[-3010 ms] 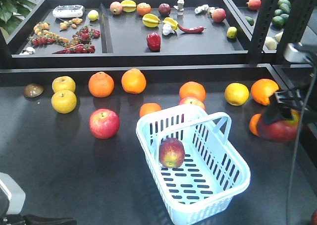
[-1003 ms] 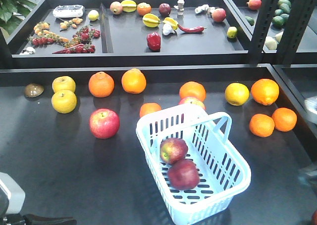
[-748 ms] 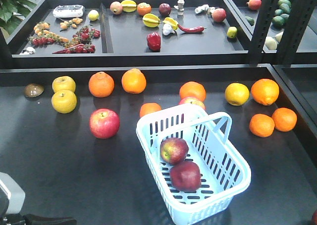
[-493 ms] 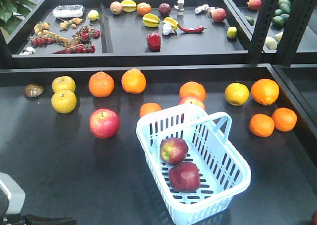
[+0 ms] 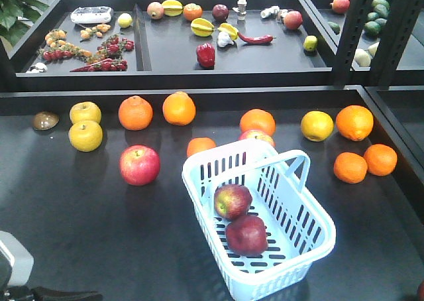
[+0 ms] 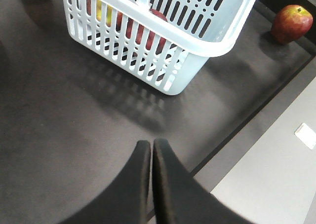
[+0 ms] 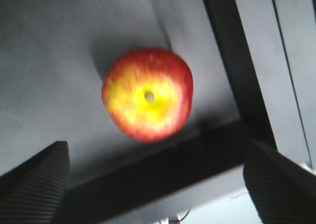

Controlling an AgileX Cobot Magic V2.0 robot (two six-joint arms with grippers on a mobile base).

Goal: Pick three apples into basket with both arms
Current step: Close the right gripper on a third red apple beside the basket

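Currently the basket (image 5: 311, 229) sits on the dark table (image 5: 86, 235) toward its front edge, right of centre, with two dark red apples inside: one (image 5: 232, 201) mid-basket, the other (image 5: 246, 235) just in front of it and touching. A third apple (image 7: 147, 93), red with a yellow patch around the stem, lies on the table close to a front edge, directly under the right gripper (image 7: 157, 182), whose jaws are spread wide and hold nothing. Left gripper (image 6: 150, 152) is clenched tight, empty, above bare table near the front edge, basket just beyond it. A brighter pink-red apple (image 5: 139, 164) sits left of the basket, well apart.
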